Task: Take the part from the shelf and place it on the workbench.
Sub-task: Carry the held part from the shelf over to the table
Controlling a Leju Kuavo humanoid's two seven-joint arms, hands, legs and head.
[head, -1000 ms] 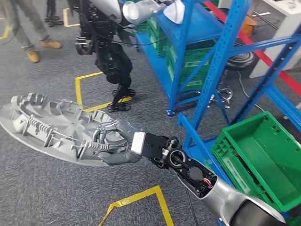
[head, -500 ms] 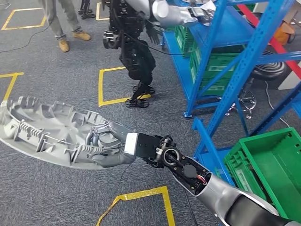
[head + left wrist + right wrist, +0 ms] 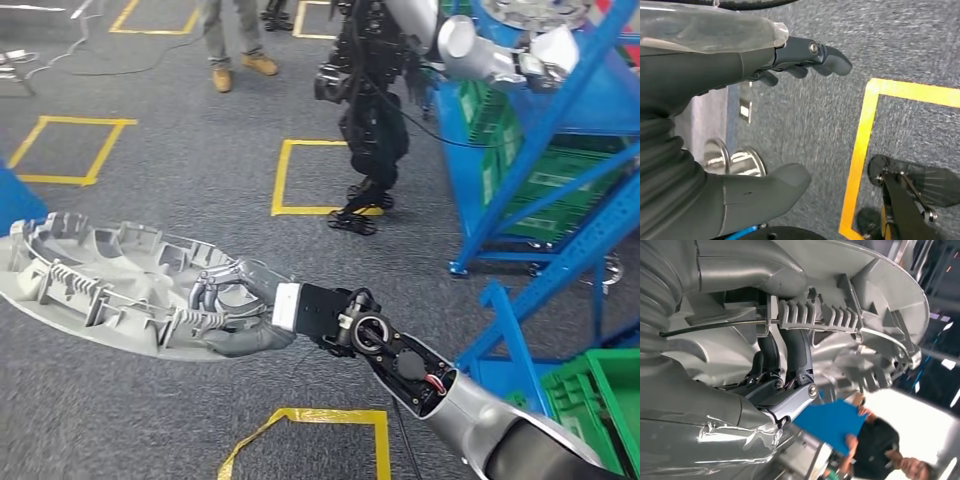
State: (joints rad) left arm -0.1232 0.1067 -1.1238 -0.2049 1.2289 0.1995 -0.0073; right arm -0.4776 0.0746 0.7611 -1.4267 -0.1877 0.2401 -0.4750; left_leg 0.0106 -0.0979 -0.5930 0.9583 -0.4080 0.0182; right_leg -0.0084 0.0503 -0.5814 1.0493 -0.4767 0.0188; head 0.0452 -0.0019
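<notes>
Grey carpet floor (image 3: 151,420), right hand (image 3: 234,310) gripping long grey part (image 3: 98,285), left hand (image 3: 753,125) spread, empty

No legible text, label, brand, number or sign on anything in view.

The whole head view has swung round, so this is the camera turning, not the things moving: the blue shelf (image 3: 543,150) and the green crate (image 3: 596,405) that stood close beside the right hand's forearm now lie farther off toward the picture's right edge. The second robot (image 3: 373,110) and the person's boots (image 3: 241,68) have slid from beyond the part (image 3: 113,290) to beyond the right hand (image 3: 241,310), and another yellow floor square (image 3: 68,150) has come into sight beyond the part's far end.
</notes>
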